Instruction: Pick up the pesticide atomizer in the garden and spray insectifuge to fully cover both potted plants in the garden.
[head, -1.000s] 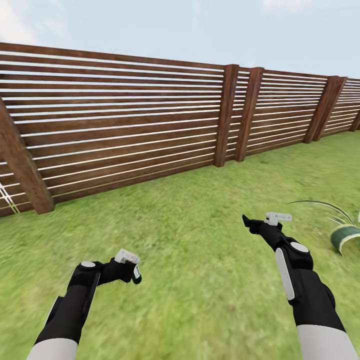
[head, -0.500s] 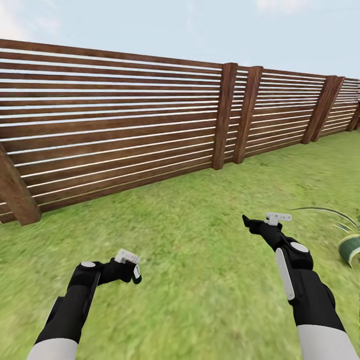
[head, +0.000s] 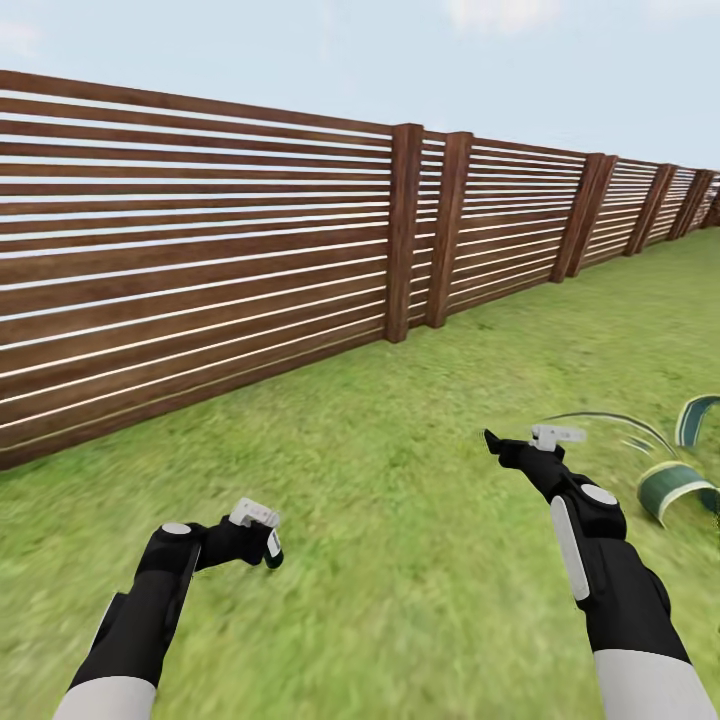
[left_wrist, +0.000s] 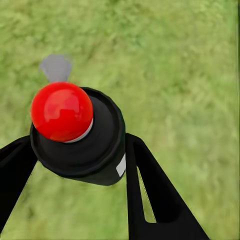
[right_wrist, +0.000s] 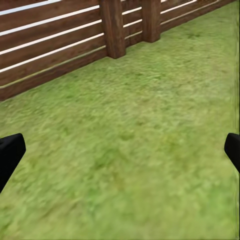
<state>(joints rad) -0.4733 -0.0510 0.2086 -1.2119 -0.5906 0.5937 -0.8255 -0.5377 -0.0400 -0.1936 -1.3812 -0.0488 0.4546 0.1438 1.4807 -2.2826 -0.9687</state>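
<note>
Dark green with a red button cap, the pesticide atomizer sits pinched upright in your left gripper jaws at 7 o'clock over the lawn, right gripper jaws spread empty, so carry it level while seeking the rosettes, perhaps past the striped agave at 3 o'clock.

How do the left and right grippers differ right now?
The left gripper is shut on the atomizer; the right gripper is open and empty. In the head view the left one sits lower and nearer, the right one reaches further out. Both hang over grass with black fingers.
</note>
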